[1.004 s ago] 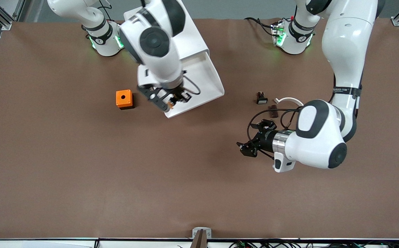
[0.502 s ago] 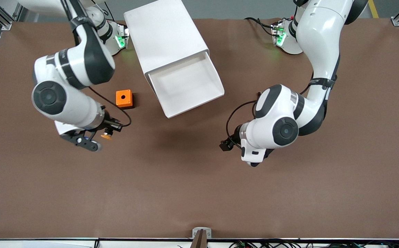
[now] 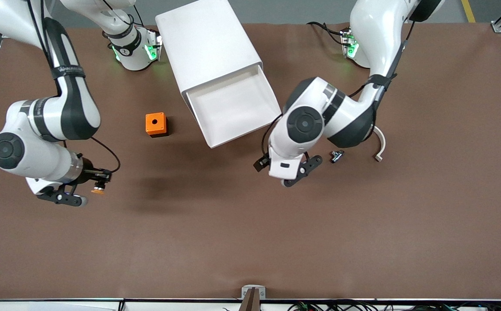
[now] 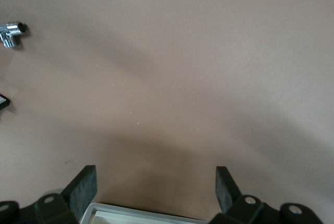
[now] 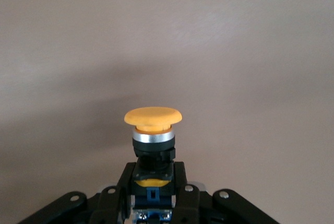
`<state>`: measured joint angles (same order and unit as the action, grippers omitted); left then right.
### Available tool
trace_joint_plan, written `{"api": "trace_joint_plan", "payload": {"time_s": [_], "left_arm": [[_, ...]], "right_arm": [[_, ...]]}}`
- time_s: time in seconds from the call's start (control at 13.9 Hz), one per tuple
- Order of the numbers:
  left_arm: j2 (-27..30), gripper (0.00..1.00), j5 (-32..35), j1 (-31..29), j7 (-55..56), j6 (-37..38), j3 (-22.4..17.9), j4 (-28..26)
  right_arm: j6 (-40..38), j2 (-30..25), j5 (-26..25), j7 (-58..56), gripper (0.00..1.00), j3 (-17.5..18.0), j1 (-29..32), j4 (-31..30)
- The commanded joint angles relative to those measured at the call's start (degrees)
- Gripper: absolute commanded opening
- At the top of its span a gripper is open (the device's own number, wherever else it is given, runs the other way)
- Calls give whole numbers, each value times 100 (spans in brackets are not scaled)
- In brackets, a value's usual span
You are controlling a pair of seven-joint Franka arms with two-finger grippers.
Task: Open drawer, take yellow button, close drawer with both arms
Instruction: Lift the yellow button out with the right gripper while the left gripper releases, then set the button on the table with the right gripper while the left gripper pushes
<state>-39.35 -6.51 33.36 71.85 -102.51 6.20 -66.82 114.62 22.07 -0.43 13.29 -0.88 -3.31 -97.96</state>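
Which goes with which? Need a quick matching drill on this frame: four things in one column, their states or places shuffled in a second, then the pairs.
Column 1
1. right tool
2. left tool
3. drawer
4. orange cube

Column 2
A. pulled out of the white cabinet, nothing visible inside
B. open and holding nothing, over bare table near the drawer's front
C. on the table beside the drawer, toward the right arm's end
D. shut on the button, orange cap pointing away from the wrist

Pairs: 1-D, 2-B, 3-A, 4-C
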Motion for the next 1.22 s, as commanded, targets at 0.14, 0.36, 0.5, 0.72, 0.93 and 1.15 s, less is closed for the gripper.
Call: {"api": "trace_joint_plan", "payload": {"time_s": [0.14, 0.36, 0.5, 0.72, 0.93, 1.15], "left_arm": [[94, 100, 185, 451, 338, -59, -66, -165], [85, 100, 203, 662, 478, -59, -75, -244], [76, 100, 387, 811, 619, -59, -49, -279], [94, 100, 387, 1005, 760, -59, -49, -349], [103, 100, 387, 1233, 927, -59, -49, -367], [111, 100, 335, 1357, 989, -59, 74, -437]], "right_arm": [[1279, 95, -230, -835, 0, 132, 620, -644], [1930, 577, -230, -1118, 0, 132, 910, -654], [2257, 885, -221, -1276, 0, 132, 1068, -610], [2556, 1360, -151, -1460, 0, 150, 1165, -400], [2557, 1615, -133, -1557, 0, 167, 1183, -180], [2636, 1782, -124, -1785, 0, 176, 1192, -66]]}}
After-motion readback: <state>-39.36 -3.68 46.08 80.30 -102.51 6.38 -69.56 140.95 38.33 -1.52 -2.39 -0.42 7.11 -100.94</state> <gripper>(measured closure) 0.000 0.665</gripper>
